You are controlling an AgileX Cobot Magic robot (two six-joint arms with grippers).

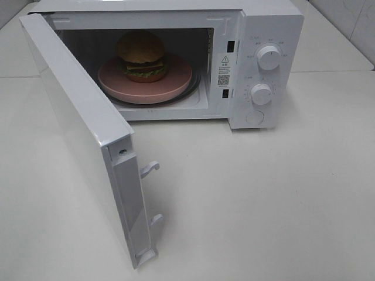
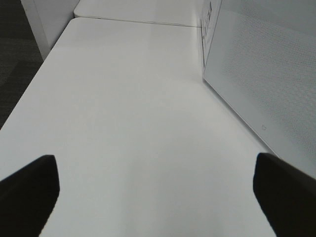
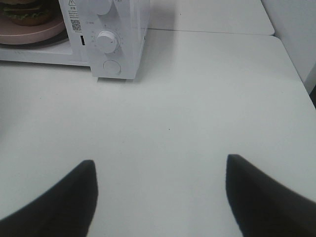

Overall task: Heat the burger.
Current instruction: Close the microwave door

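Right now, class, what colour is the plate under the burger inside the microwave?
Pink. The plate shows best in the exterior high view.

A white table [image 1: 281, 193] carries a white microwave [image 1: 280, 88], door open.

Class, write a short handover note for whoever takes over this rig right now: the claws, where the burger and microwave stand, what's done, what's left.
Left claw: open, empty, over the table beside the door.
Right claw: open, empty, over the table in front of the microwave.
Burger: on the pink plate inside the microwave; door swung wide open.
Done: burger loaded.
Left: shut the door, then set the upper knob and lower knob as needed.
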